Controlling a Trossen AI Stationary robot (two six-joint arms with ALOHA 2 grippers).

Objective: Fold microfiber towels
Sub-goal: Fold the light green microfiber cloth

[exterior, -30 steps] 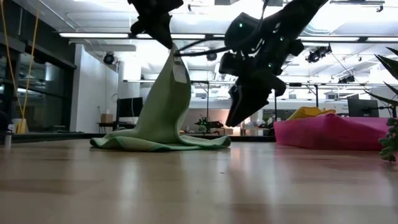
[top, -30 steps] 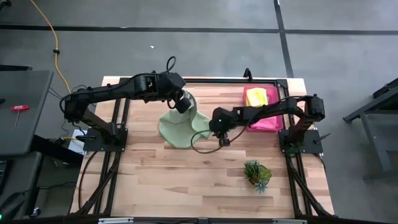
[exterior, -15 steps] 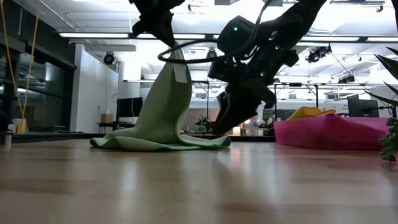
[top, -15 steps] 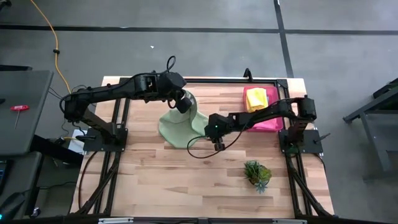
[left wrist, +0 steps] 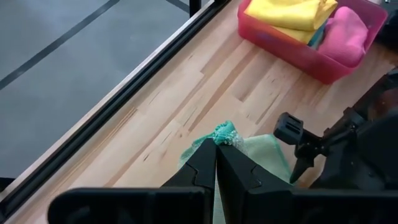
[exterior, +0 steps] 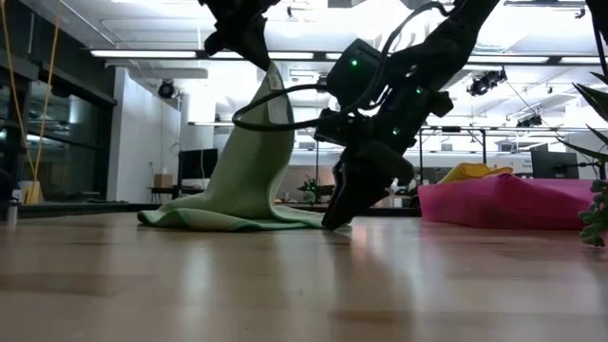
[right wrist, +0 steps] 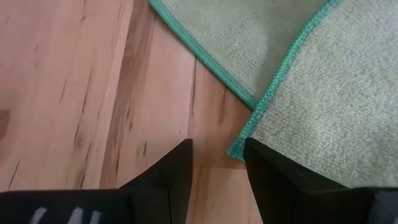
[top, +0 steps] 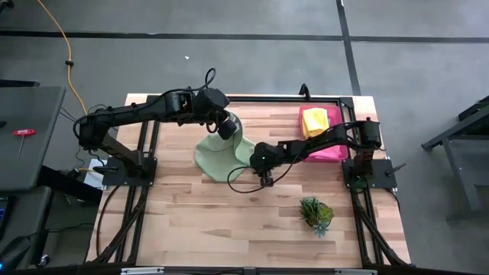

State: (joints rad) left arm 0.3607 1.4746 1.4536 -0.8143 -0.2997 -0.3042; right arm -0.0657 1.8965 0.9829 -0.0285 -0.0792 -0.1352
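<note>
A pale green microfiber towel (top: 218, 156) with a teal hem stands like a tent. Its top is raised by my left gripper (top: 224, 128), which is shut on it. Its lower part (exterior: 237, 217) lies spread on the wooden table. My right gripper (right wrist: 217, 155) is open and low over the table at the towel's near right corner (right wrist: 236, 149). That corner lies between its two fingertips. A yellow towel (top: 314, 119) and a hot pink towel (left wrist: 345, 31) lie in the pink tray (top: 330, 151). My left gripper pinches a bunched bit of the towel's teal-hemmed edge (left wrist: 225, 132) between its two fingers; the bunch sticks out past the fingertips. The fingers slant downward. The towel hangs below them, drawn up into a cone, its lower edge on the table. My right gripper: I cannot tell whether a fingertip touches the corner.
The pink tray stands at the table's far right corner. A small spiky green plant (top: 316, 214) sits near the front right. Bare wood (top: 191, 221) spreads across the near half of the table. A black frame rail (left wrist: 155, 81) runs along the far edge.
My right gripper has come down toward the table and moved left toward the towel's corner on the table, its fingers still apart. The towel stays raised as before.
</note>
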